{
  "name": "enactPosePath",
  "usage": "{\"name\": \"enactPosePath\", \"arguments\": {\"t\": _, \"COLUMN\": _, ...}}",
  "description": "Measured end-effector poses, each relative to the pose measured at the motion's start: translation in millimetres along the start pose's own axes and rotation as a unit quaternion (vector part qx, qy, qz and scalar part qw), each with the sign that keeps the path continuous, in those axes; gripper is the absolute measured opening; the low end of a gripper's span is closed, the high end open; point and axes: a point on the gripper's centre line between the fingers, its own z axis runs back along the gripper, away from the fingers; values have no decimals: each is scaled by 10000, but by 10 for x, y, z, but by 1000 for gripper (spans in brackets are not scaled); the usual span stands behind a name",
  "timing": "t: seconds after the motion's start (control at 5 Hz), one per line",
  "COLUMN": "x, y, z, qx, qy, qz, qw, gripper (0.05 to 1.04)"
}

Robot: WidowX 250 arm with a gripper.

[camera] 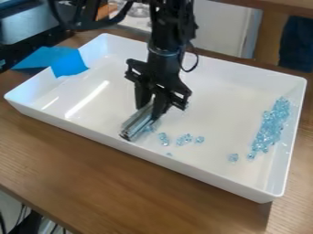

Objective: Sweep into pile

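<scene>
Camera view: The pincer (149, 109) is pinching a shiny bar-shaped tool (137, 123) inside the white tray (177, 165). Most blue beads are already forming an elongated pile (272, 123) near the view's right-hand wall. Sweeping is appearing largely complete; loose beads (185, 139) are remaining between tool and pile, awaiting gathering.

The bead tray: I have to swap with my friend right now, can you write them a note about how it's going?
Tool: closed on a shiny bar, inside the tray.
Main pile: blue beads along the picture's right end of the tray.
Done: most visible beads are bunched there.
Left: bring in the stray beads, some close to the bar, some between it and the pile.
</scene>
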Motion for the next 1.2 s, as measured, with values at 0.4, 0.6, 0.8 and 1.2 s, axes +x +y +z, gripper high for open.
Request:
{"name": "enactPosePath", "arguments": {"t": 0.4, "x": -15, "y": -440, "z": 55, "qx": 101, "qy": -53, "qz": 170, "qw": 9998, "gripper": 354}}
{"name": "enactPosePath", "arguments": {"t": 0.6, "x": 15, "y": -604, "z": 68, "qx": 125, "qy": 16, "qz": 382, "qw": 9992, "gripper": 354}}
{"name": "enactPosePath", "arguments": {"t": 0.8, "x": 78, "y": -882, "z": 97, "qx": 96, "qy": 53, "qz": 433, "qw": 9990, "gripper": 354}}
{"name": "enactPosePath", "arguments": {"t": 1.2, "x": 302, "y": -1247, "z": 137, "qx": -29, "qy": 173, "qz": 741, "qw": 9971, "gripper": 354}}
